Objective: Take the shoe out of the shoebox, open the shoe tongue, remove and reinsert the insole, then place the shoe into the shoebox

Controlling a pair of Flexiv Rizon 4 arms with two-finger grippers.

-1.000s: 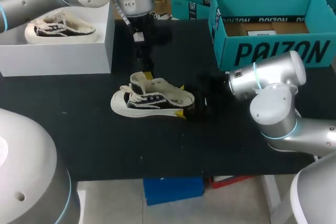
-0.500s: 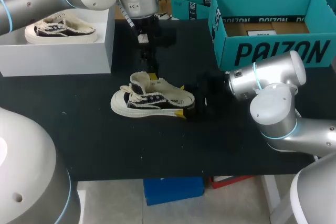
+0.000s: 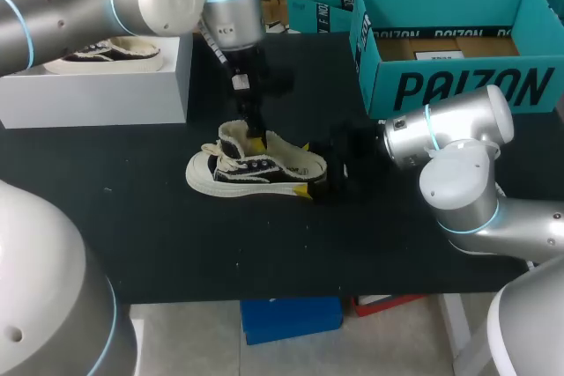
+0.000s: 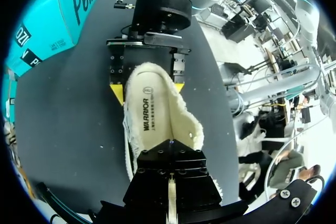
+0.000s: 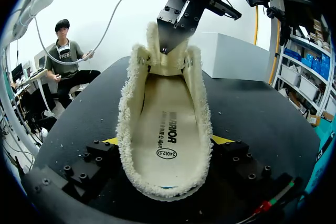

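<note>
The mid-frame shoe (image 3: 256,169) is clamped at the heel by the right gripper (image 3: 304,167); the left gripper (image 3: 256,140) is shut. Print is seen on the insole (image 5: 167,129) and the upper-right shoebox (image 3: 458,85).

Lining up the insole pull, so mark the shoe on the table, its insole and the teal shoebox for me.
shoe (image 3: 264,167), head view, on its dark side panel.
insole (image 5: 167,129), right wrist view, on its printed middle.
teal shoebox (image 3: 458,87), head view, on its front wall.
</note>
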